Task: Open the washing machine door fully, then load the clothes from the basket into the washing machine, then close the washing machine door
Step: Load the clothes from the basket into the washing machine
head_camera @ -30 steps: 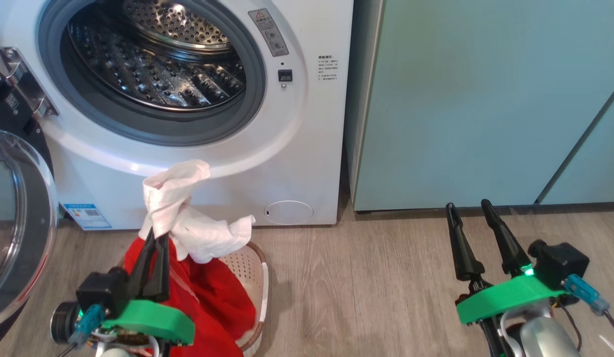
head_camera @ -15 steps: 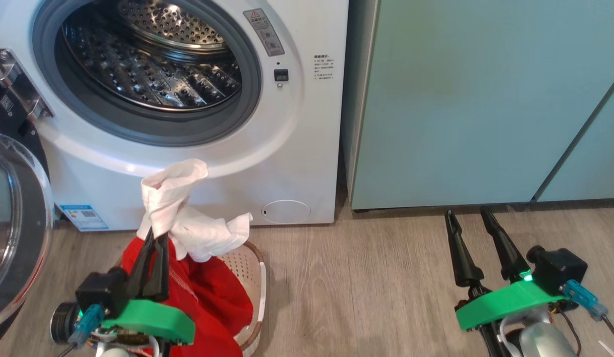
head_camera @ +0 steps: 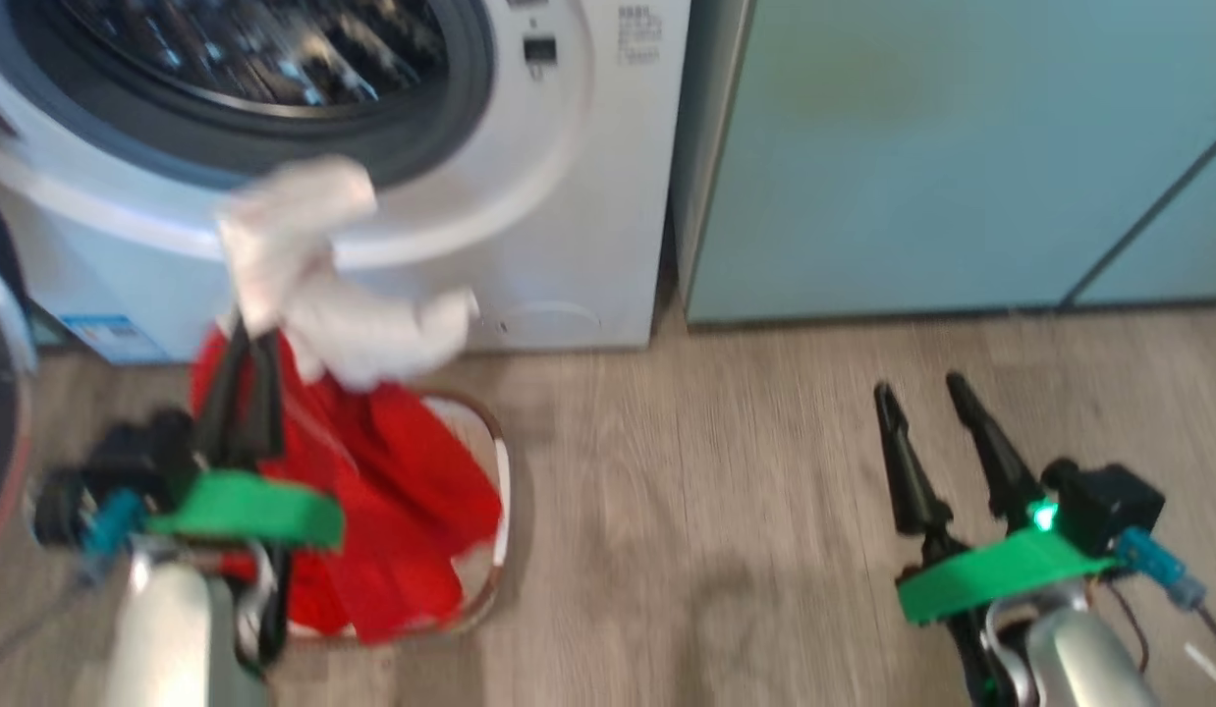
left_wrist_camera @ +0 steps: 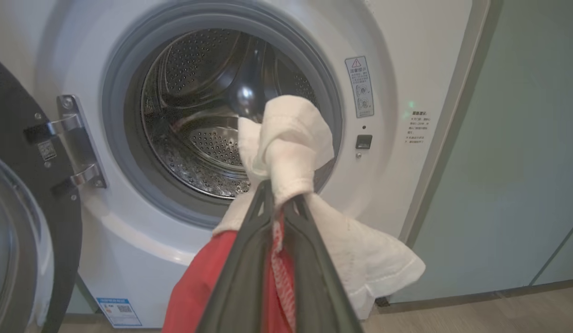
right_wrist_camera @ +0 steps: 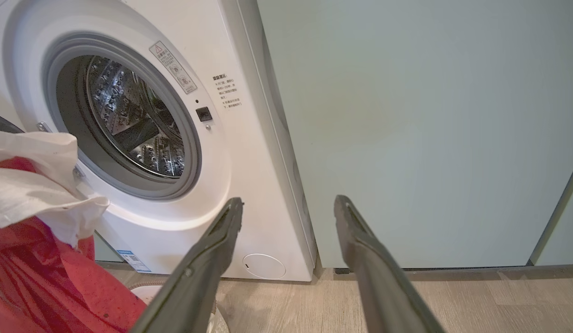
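The left gripper (left_wrist_camera: 279, 194) is clenched on the clothes (left_wrist_camera: 291, 143), with its two dark fingers pressed together on a fold of fabric. A strip of red mesh is squeezed between them. Above the fingertips the white part is bunched into a loose knot. A second white flap with a hemmed edge droops off to the right of the fingers. Bright red cloth hangs down along the fingers on their left and beneath them.

Under this gripper, in the blurred head view, the red cloth trails down over the basket (head_camera: 500, 481). The basket's brown rim and a sliver of its perforated cream wall show on the gripper's right side. The blur hides whether the cloth's lower end rests inside the basket.

Straight beyond the fingertips is the washing machine (left_wrist_camera: 397, 69), its mouth ringed by a grey seal (left_wrist_camera: 115, 138). The steel drum (left_wrist_camera: 198, 115) shows its perforated wall and one lifter rib. The washing machine door (left_wrist_camera: 9, 111) is swung wide open to the left of the jaws on a metal hinge (left_wrist_camera: 76, 138). Its black rim and glass bowl face outward.

The right gripper (right_wrist_camera: 289, 203) is released, with its fingers spread wide apart. It is well off to the right of the clothes and above the wooden floor (right_wrist_camera: 453, 296). Its fingers point at the seam between the washer's side and the pale teal cabinets (right_wrist_camera: 407, 115). The round flap (right_wrist_camera: 264, 267) sits low between the fingertips.
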Motion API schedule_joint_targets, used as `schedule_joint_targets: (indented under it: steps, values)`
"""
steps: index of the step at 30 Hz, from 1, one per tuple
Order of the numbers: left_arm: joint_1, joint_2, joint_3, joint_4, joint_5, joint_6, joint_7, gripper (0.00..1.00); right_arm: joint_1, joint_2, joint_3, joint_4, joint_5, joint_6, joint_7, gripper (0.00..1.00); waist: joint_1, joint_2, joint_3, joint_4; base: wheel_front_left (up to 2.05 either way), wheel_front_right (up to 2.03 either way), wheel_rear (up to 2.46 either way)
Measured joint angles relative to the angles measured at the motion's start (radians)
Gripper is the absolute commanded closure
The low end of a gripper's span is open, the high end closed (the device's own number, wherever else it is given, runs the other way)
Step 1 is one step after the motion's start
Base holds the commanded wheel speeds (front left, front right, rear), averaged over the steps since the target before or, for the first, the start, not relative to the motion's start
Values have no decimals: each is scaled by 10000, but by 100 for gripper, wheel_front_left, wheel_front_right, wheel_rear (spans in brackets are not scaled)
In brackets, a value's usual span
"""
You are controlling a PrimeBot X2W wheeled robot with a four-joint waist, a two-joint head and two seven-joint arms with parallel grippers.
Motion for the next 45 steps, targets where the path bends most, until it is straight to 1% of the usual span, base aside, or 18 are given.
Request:
schedule_joint_targets:
  steps: [5,10,13,15,16,20,22,26,33,37,40,42,45]
  values:
    - [-1657,232,614,-6,155,-270,-10,100,-834,-2,48,-194,0,0,0,0,0,0,1144,-208,0,0,0]
    - [-3597,769,1198,82,341,-351,-13,100,-1376,-2,284,-303,8,0,0,0,1,0,2294,-507,0,0,0]
    - [-4861,1137,1415,556,428,-362,-46,100,-1630,-2,380,-332,69,0,0,0,1,0,2953,-719,0,0,0]
    - [-5614,1453,1465,911,512,-445,-59,100,-1847,-4,481,-360,169,0,0,0,2,0,3367,-876,0,0,0]
    - [-5614,1453,1465,911,512,-445,-59,100,-1847,-4,481,-360,169,0,0,0,2,0,3367,-876,0,0,0]
    - [-7105,2121,1494,1810,677,-541,-88,100,-2267,-4,966,-410,384,0,0,0,3,0,4173,-1207,0,0,0]
    - [-7897,2464,1402,2278,792,-614,-88,100,-2402,-4,1064,-451,502,0,0,0,3,0,4560,-1365,0,0,0]
    - [-9558,3227,782,3429,1306,-717,-81,100,-2665,-6,1216,-556,681,0,0,0,3,-1,5336,-1644,0,0,0]
    - [-12390,4358,155,5187,1471,-876,288,100,-3161,-4,1576,-677,1049,0,0,0,4,-1,6452,-2180,0,0,0]
    - [-13753,4717,-163,5965,1496,-878,462,100,-3273,-4,1835,-719,1220,0,0,0,3,-1,6930,-2481,0,0,0]
    - [-14640,4830,-249,6575,1475,-876,623,100,-3326,-2,1987,-757,1331,0,0,0,2,-1,7220,-2687,0,0,0]
    - [-15113,4968,-428,6799,1703,-871,619,100,-3392,-2,2027,-777,1354,0,0,0,3,-1,7386,-2793,0,0,0]
    - [-15760,5060,-418,7068,1816,-598,424,100,-3522,-2,2146,-851,1419,0,0,0,1,-1,7576,-2936,0,0,0]
